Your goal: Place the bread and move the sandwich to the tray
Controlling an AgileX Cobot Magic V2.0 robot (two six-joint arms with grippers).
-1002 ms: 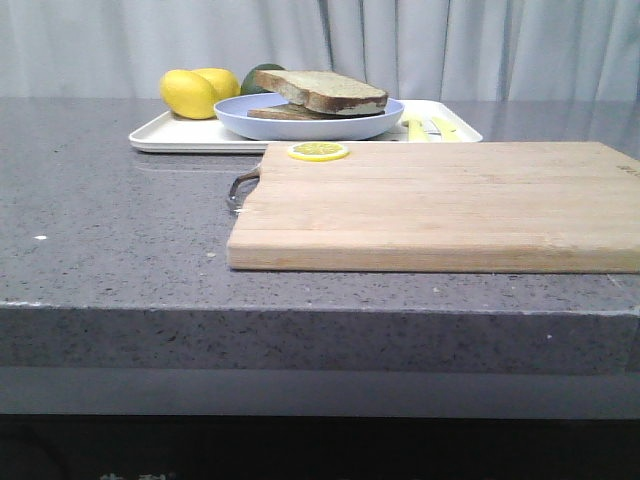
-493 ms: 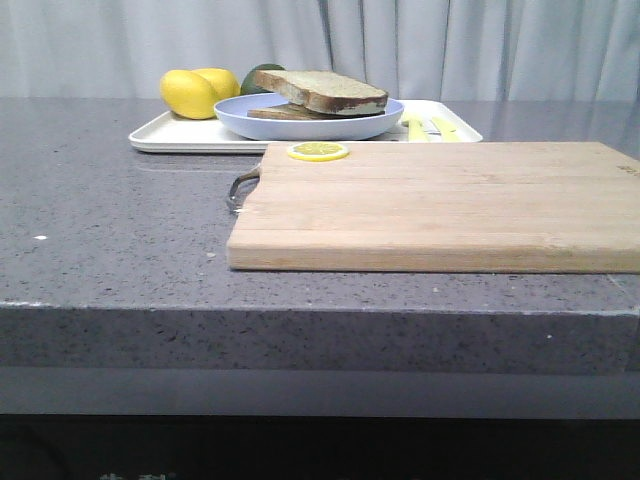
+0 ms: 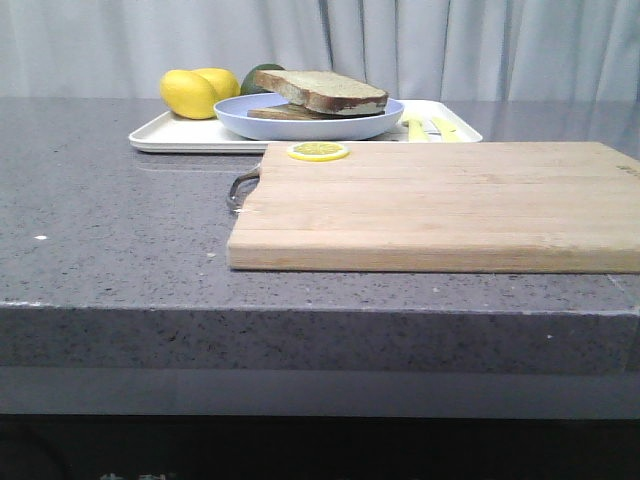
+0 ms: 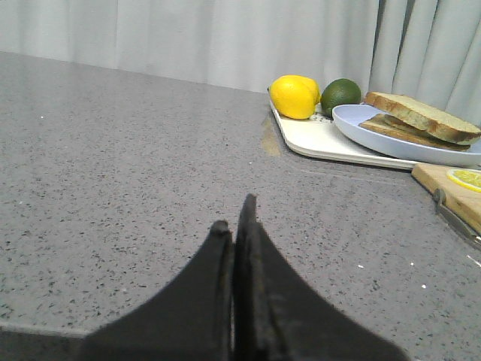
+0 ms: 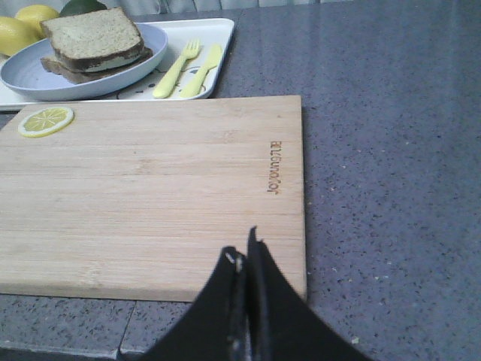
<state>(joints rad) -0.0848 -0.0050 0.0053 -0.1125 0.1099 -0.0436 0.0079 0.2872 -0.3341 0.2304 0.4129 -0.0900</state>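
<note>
The sandwich rests on a round pale-blue plate, which stands on the white tray at the back of the counter. Its top piece is the bread, a plain pale-faced slice with a brown crust, lying on a lower slice. My left gripper is shut and empty, low over bare counter well to the left of the tray. My right gripper is also shut with nothing in it, over the near right corner of the wooden board. Neither gripper shows in the front view.
A large wooden board with a metal handle lies in front of the tray, a lemon slice on its far left corner. Two lemons and a dark green fruit sit on the tray, a yellow fork and knife at its right end.
</note>
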